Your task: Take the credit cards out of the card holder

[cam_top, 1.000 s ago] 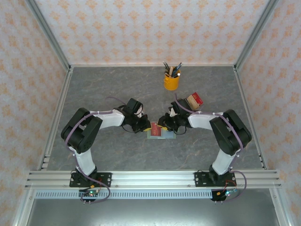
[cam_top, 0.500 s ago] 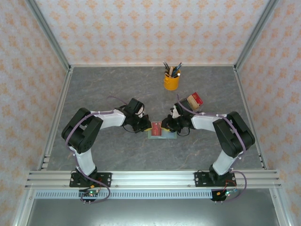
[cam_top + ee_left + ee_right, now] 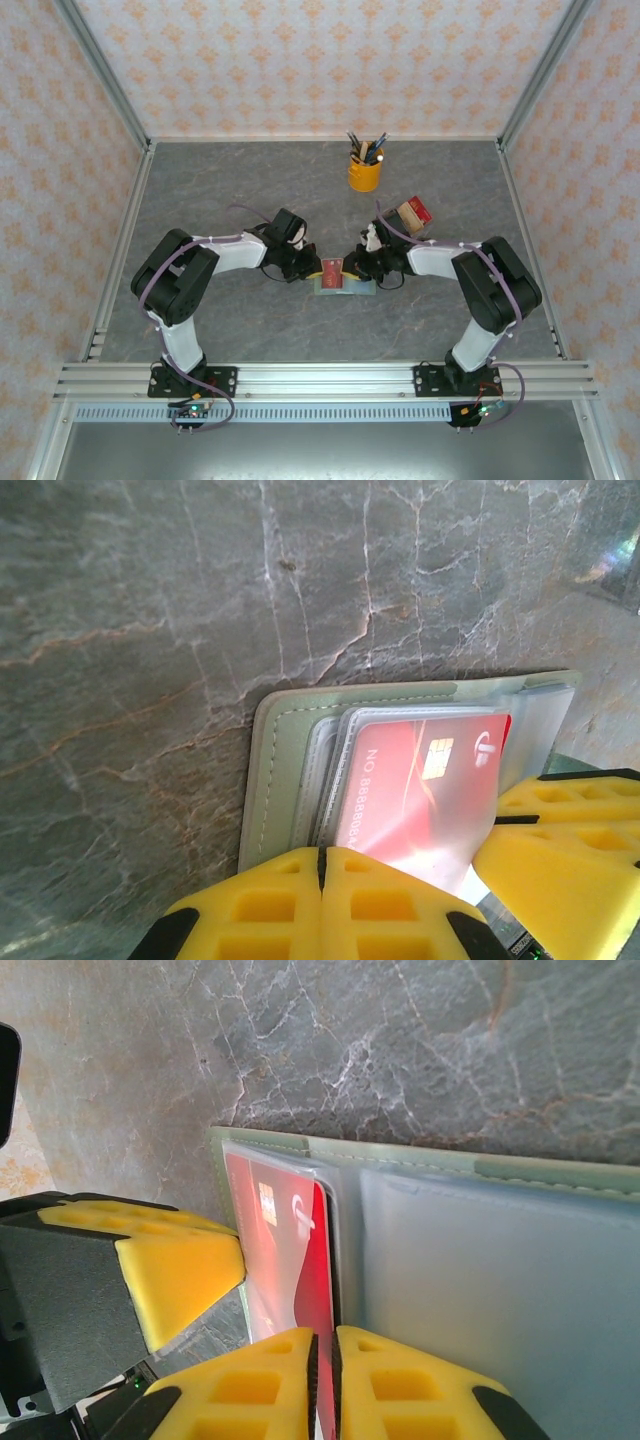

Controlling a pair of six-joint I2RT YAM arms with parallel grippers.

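Observation:
The sage-green card holder (image 3: 352,289) lies open on the grey table between both arms. In the left wrist view the card holder (image 3: 280,750) shows a red credit card (image 3: 420,780) in a clear sleeve. My left gripper (image 3: 322,865) is shut on the holder's near edge, by the sleeves. My right gripper (image 3: 325,1360) is part open at the long edge of the red card (image 3: 290,1260), next to the holder's pale pocket (image 3: 480,1260). From above, the left gripper (image 3: 308,272) and right gripper (image 3: 358,270) flank the raised red card (image 3: 333,268). A left fingertip (image 3: 180,1260) rests at the holder's left edge.
A yellow cup of pens (image 3: 364,172) stands at the back. A cluster of dark, tan and red upright blocks (image 3: 412,213) sits just behind my right arm. Patterned walls and metal rails enclose the table.
My right gripper has partly closed at the red card. The right arm shifted slightly and the card now stands up a little from the holder. The left gripper stayed shut in place.

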